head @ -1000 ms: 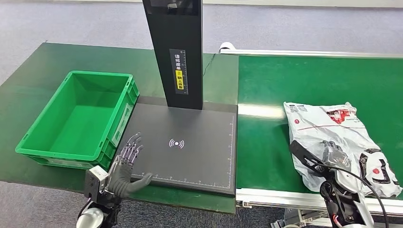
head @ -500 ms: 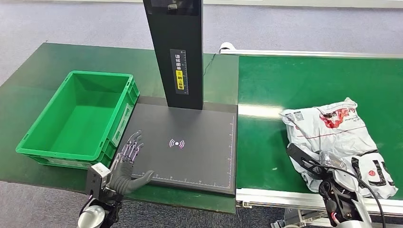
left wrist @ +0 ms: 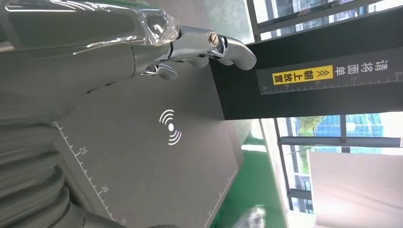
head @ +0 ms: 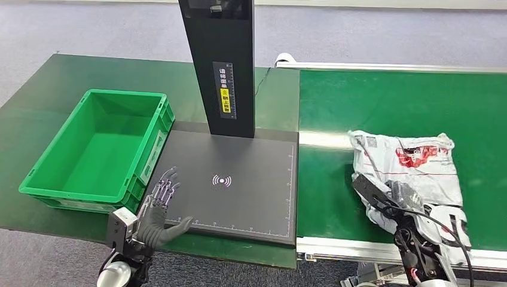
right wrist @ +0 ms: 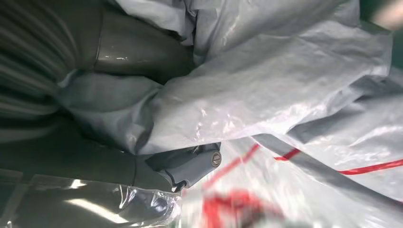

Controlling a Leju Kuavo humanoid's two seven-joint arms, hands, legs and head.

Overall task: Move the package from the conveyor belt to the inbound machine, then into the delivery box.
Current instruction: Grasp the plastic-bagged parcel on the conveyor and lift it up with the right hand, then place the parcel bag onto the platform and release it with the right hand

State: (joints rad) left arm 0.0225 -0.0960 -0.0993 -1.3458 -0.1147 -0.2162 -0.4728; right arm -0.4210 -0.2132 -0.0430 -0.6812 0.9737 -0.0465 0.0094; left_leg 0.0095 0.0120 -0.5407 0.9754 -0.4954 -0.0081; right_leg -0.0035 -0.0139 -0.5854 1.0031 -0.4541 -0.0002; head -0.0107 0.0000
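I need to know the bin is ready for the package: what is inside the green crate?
Nothing shows inside the green crate: its floor and far walls are bare green plastic. The near wall hides a strip of the floor along the front, so that strip cannot be checked.

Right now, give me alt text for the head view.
The right hand grips a crumpled white package on the green conveyor belt. The open left hand hovers at the black inbound machine, beside an empty green box.
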